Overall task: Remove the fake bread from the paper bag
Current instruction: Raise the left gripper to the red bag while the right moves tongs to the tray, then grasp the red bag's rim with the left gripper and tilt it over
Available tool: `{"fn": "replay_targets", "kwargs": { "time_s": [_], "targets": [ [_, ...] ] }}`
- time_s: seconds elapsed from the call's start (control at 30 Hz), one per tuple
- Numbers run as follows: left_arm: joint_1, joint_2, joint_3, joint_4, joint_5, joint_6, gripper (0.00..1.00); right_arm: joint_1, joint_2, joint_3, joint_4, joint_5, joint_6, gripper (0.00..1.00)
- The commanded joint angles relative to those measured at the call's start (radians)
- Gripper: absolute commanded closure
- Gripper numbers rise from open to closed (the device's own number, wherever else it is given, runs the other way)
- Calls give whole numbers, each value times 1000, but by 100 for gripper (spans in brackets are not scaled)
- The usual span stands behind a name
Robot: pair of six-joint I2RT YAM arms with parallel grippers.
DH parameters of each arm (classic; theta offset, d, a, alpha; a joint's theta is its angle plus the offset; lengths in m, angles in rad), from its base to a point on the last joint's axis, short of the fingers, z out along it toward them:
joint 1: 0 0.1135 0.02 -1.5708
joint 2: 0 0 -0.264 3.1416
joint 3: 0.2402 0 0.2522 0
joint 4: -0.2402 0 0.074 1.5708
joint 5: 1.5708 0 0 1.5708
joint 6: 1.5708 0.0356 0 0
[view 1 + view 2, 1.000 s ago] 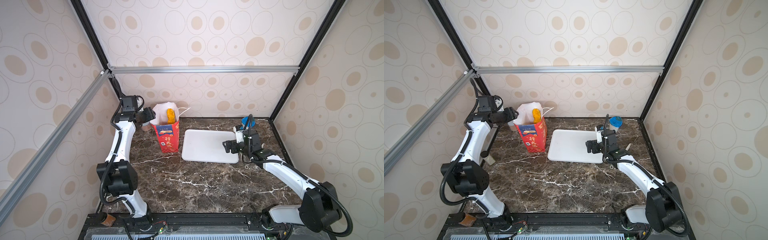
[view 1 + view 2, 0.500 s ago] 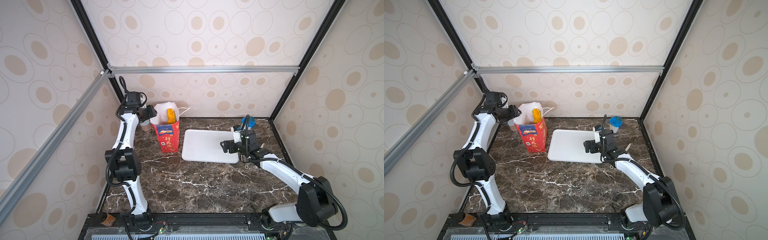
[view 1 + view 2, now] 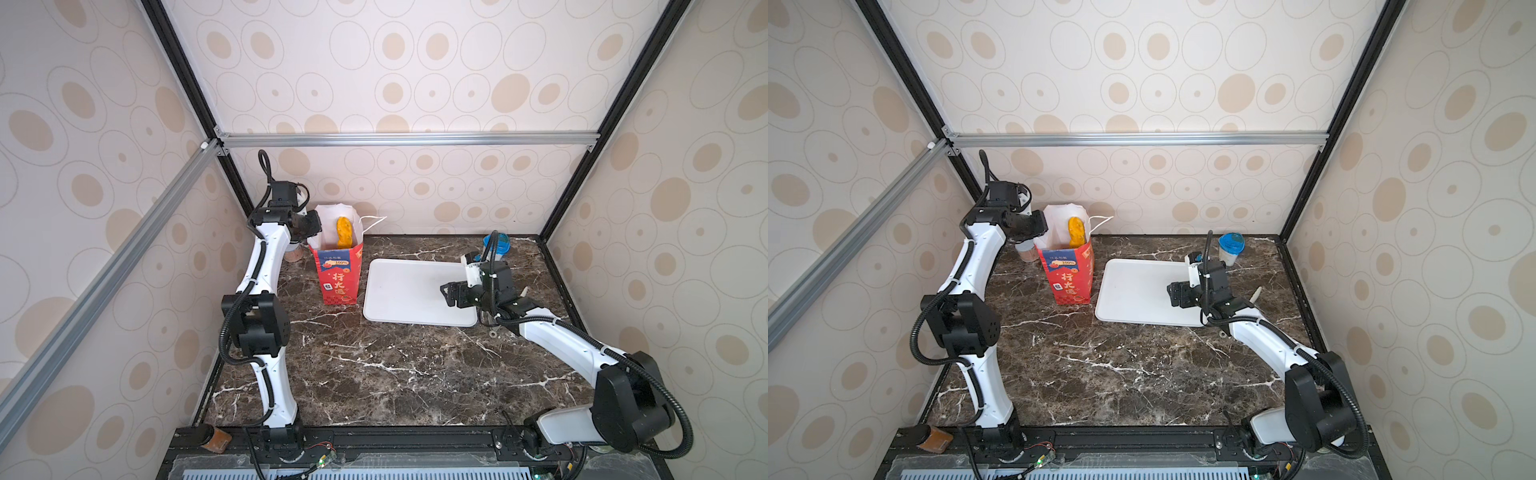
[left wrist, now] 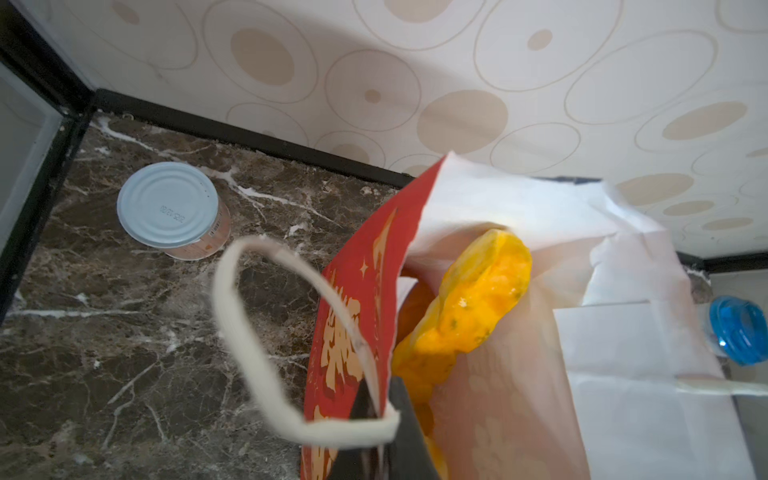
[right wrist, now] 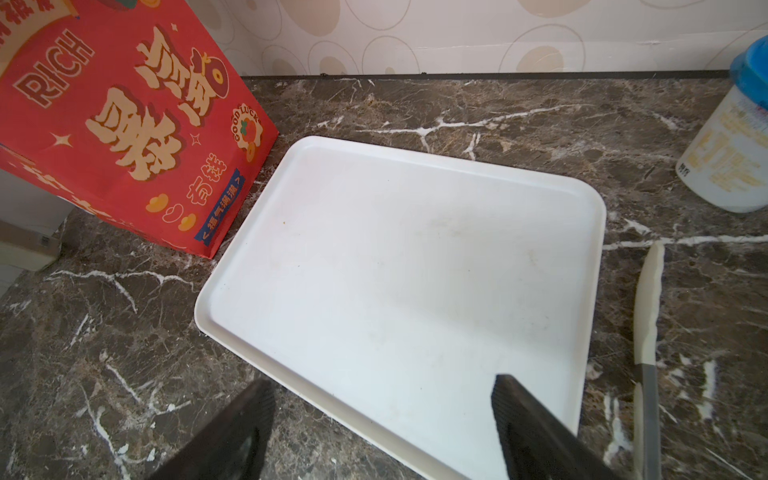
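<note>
My left jaws pinch the left rim of the bag, with a bread sticking up inside. My right jaws hang open over the right end of the tray.

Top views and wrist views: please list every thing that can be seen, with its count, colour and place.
paper bag: one, red with white inside, standing left of the tray
fake bread: one visible, yellow-orange, sticking out of the bag
tray: one, white, middle of table
can: one, pale lid, far left corner
jar: one, white with blue lid, far right corner
knife: one, white and grey, right of tray
table: one, dark marble
left gripper: one, black, shut on the bag's rim
right gripper: one, black, open over the tray's right edge
</note>
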Motion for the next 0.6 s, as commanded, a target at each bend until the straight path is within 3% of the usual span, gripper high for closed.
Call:
{"fn": "replay_targets", "kwargs": {
  "time_s": [0.0,0.57],
  "targets": [
    [-10,5,40,-28,-39,14,100,8,-15,-18,-19,-8,2,17],
    [-85,2,225,49,-238,143,100,9,-182,-18,-168,32,32,27]
  ]
}}
